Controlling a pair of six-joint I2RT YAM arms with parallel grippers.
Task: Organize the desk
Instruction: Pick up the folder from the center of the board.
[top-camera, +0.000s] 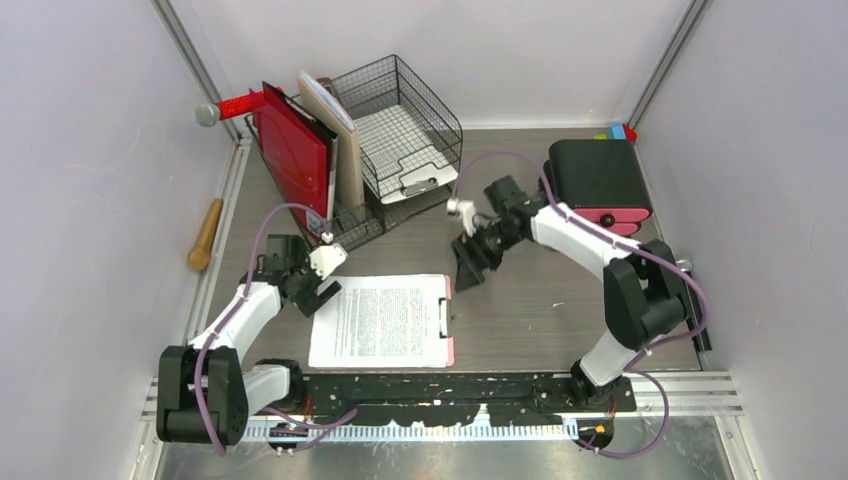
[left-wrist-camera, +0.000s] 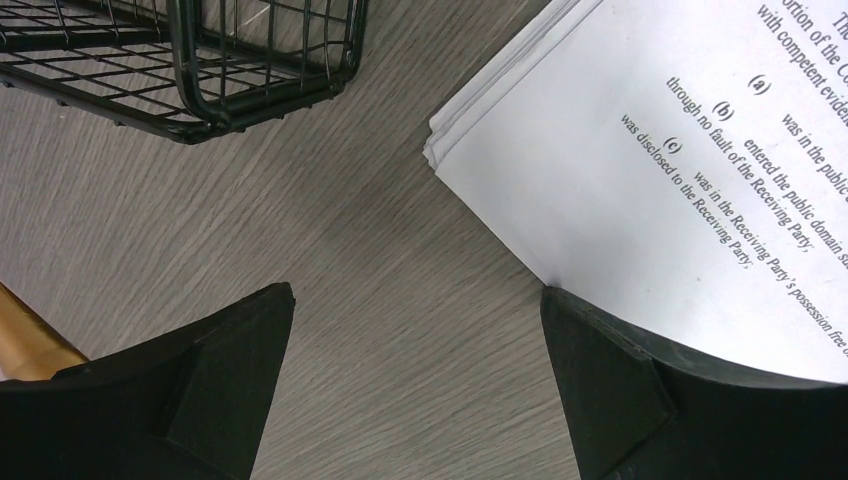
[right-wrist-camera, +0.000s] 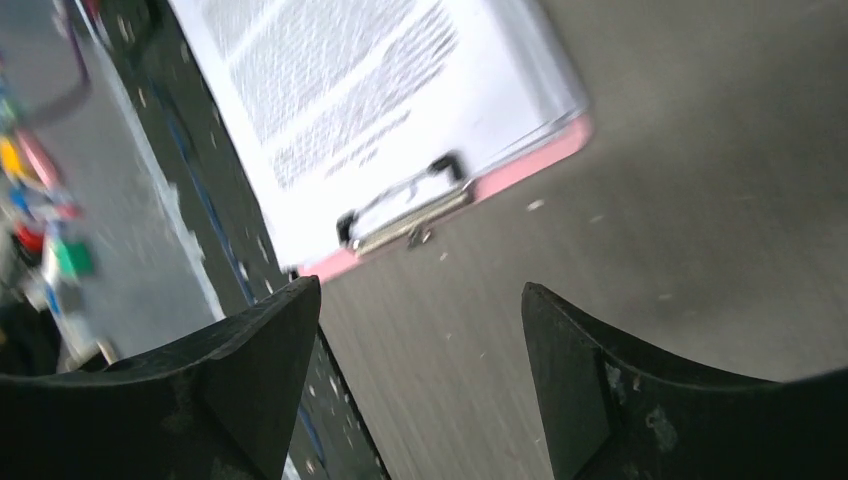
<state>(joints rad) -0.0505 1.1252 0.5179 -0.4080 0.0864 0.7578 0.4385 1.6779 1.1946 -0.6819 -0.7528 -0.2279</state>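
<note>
Both arms are wearing white shells between black joints: left arm (top-camera: 245, 310) at lower left, right arm (top-camera: 570, 235) at right. Lilac cables (top-camera: 290, 206) are looping along them. The left gripper (left-wrist-camera: 417, 290) and right gripper (right-wrist-camera: 421, 283) are showing matte black wedge fingers.

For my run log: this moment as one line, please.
left tool open, beside papers | right tool open, over desk | clipboard on desk

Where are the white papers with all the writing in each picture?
Top external: the papers lie low in the middle of the picture.
Left wrist: they fill the upper right, with a corner of the stack pointing left.
Right wrist: they are at the top middle, clipped to a pink clipboard.
Shared landmark: the grey wood-grain desk lies under the papers in every view.
</note>
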